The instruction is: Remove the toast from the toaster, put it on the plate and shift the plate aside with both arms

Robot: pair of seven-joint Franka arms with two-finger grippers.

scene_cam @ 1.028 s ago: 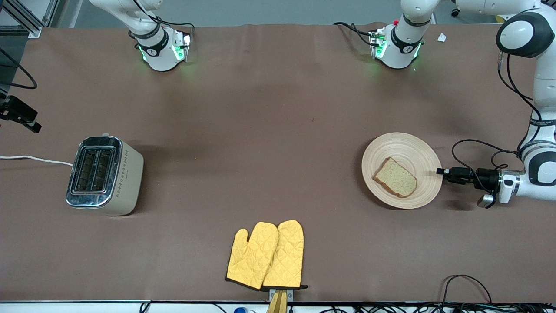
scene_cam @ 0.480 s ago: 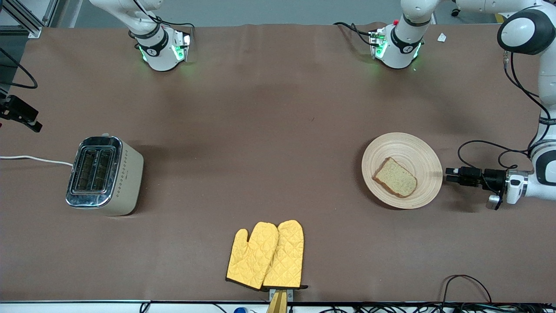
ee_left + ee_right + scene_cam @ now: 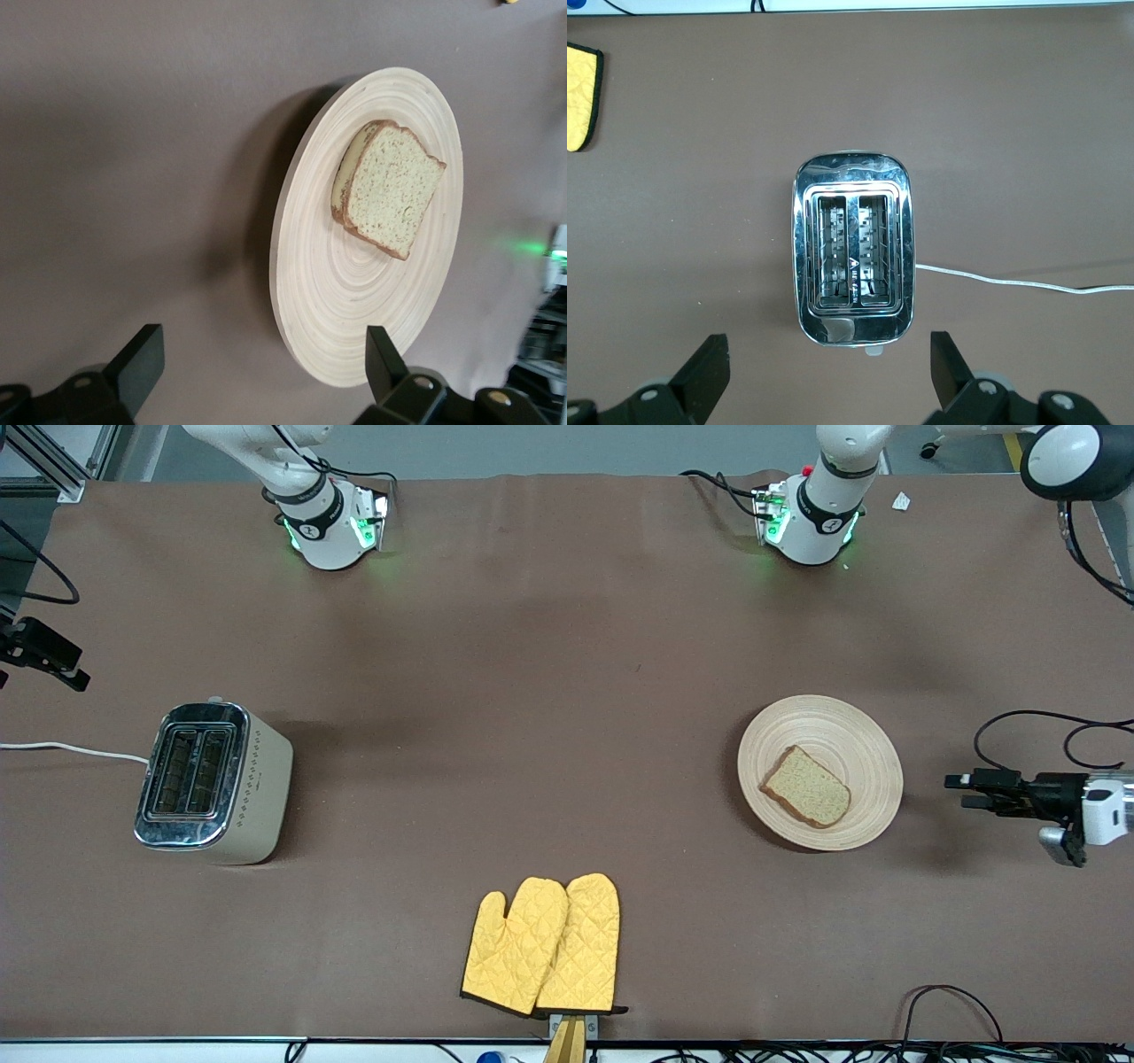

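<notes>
The toast lies flat on the round light-wood plate, toward the left arm's end of the table. My left gripper is open and empty, low over the table beside the plate, a short gap from its rim. In the left wrist view, the plate and toast lie ahead of the left gripper. My right gripper is open and empty, high over the toaster; its fingers show at the left edge of the front view.
The toaster stands toward the right arm's end, its white cord running off the table. A pair of yellow oven mitts lies near the front edge. Black cables lie at the front corner.
My left gripper has drawn back from the plate's rim toward the left arm's end of the table. The plate and toast have not moved.
</notes>
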